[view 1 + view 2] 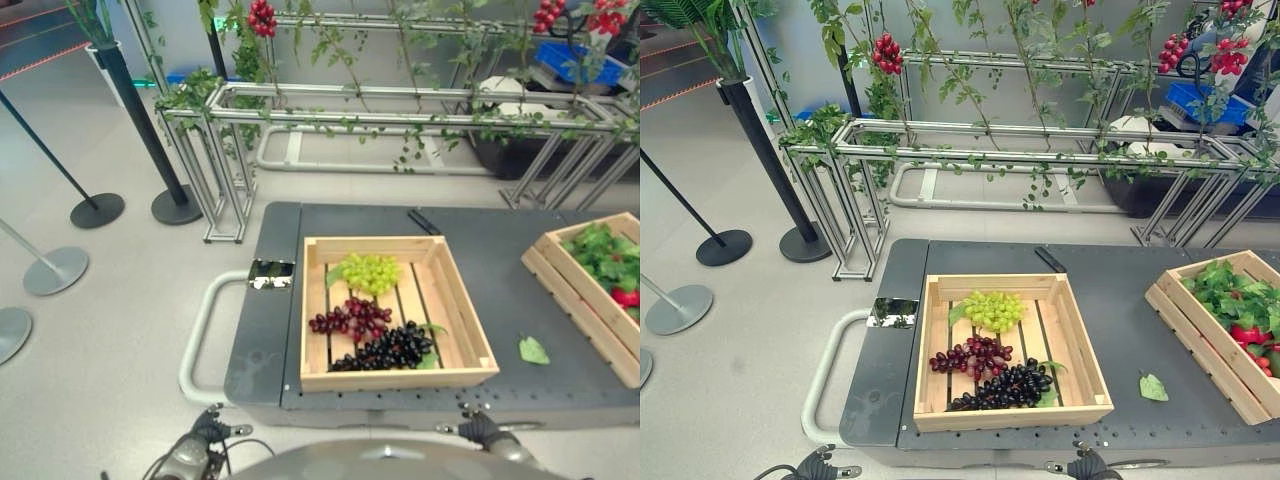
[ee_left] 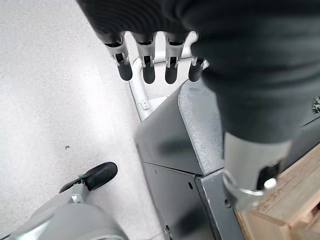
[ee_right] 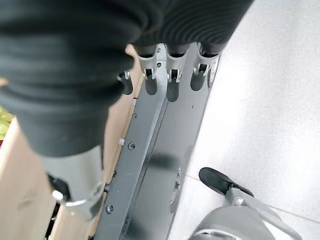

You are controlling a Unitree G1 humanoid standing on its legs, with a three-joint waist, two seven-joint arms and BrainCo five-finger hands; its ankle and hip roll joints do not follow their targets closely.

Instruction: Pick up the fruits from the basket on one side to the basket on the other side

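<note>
Dark ribbed wrist cover, silver dark-tipped fingers (image 2: 145, 62) on left robot hand (image 2: 240, 75), silver-grey arm

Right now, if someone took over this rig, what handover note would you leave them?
Left hand: open, holding nothing, hanging low beside the dark grey table's near left corner.
Right hand: open, holding nothing, low at the table's near edge.
The slatted wooden crate in front holds three bunches: green grapes at the back, dark red grapes in the middle, black grapes nearest.
The second wooden crate to the right holds green leaves and some red fruit.
Done: no grape bunch lifted.
Left: move all three bunches across.
</note>
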